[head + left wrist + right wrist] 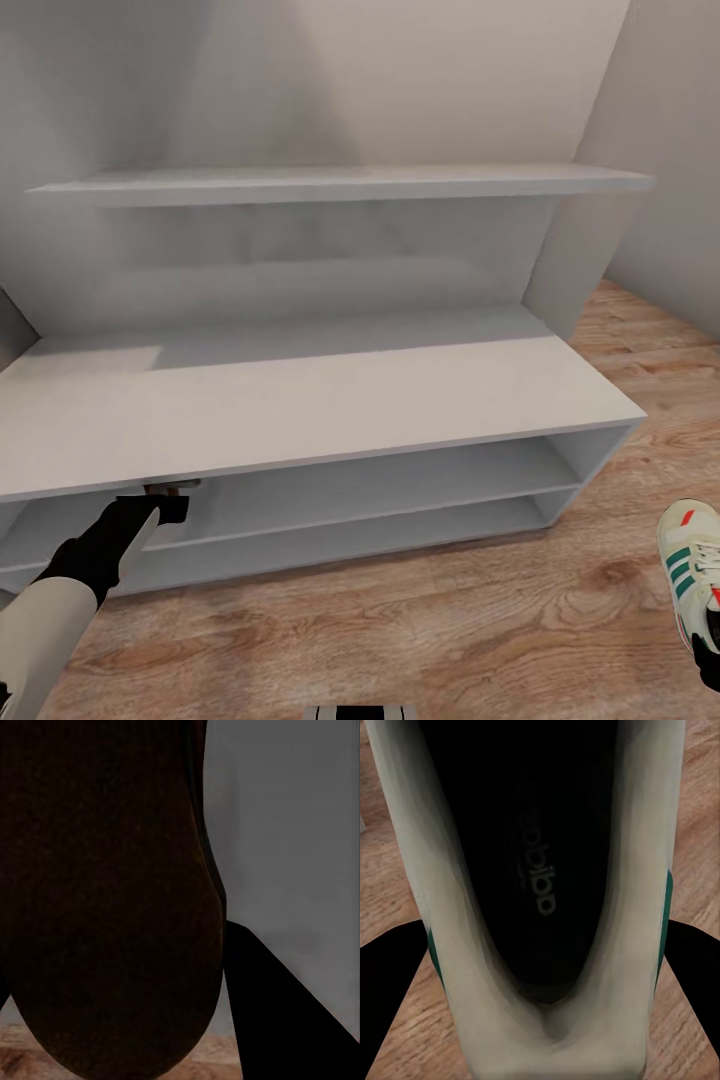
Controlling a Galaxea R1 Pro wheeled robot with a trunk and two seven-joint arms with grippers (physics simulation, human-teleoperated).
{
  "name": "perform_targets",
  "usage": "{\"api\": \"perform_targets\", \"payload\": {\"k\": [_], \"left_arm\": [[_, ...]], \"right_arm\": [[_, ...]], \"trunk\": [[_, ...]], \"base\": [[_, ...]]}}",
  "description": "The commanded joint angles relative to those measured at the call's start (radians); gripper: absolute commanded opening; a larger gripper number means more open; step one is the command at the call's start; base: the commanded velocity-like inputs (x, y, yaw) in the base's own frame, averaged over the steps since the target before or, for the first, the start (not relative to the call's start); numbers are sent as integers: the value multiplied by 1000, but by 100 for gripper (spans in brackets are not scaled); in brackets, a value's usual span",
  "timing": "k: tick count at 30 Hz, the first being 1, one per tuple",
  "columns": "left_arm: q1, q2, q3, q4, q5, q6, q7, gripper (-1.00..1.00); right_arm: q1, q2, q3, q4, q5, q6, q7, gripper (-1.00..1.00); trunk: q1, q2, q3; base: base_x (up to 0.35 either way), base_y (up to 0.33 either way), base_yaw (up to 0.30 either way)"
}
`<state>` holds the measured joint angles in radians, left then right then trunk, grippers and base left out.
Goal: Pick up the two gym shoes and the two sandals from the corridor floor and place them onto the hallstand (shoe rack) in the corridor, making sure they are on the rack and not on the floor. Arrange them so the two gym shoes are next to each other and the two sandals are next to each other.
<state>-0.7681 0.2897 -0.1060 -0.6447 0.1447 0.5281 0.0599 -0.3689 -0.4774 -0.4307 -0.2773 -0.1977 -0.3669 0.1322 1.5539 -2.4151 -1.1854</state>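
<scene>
Cream-white sneaker with green side stripes (540,907) sits clamped in the right jaws (540,975) above the wood-plank corridor floor (420,620). Farther off, the left jaws (168,492) carry a brown cork-soled sandal (105,900) into the pale grey hallstand (300,410)'s upper open shelf. Placing is underway; next, I judge, release the sandal flat.

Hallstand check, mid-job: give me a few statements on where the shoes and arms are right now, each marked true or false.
1. The hallstand's bench top is bare. True.
2. The right gripper holds a gym shoe. True.
3. That gym shoe sits on the lower shelf. False: it hangs over the corridor floor, right of the hallstand.
4. The left gripper reaches under the bench top's front edge. True.
5. The left wrist view shows a white sneaker. False: it shows a dark brown sandal.
</scene>
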Motion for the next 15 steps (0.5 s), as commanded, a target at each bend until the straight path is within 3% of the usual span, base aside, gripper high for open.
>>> {"api": "perform_targets", "payload": {"k": [1,3,4,15], "left_arm": [[0,2,-7,-1,7,5,5,-100],[0,1,-7,-1,7,5,5,-100],[0,1,-6,-1,7,5,5,100],[0,2,-5,-1,7,4,6,100]], "right_arm": [[-1,0,-3,1,-11,-3,10,-100],[-1,0,-3,2,-10,-3,10,-100],[-1,0,-3,2,-10,-3,10,-100],[-1,0,-3,2,-10,-3,10,-100]], "trunk": [[0,0,-1],[0,0,-1],[0,0,-1],[0,0,-1]], "base": [[4,0,0],[2,0,0],[0,0,0],[-2,0,0]]}}
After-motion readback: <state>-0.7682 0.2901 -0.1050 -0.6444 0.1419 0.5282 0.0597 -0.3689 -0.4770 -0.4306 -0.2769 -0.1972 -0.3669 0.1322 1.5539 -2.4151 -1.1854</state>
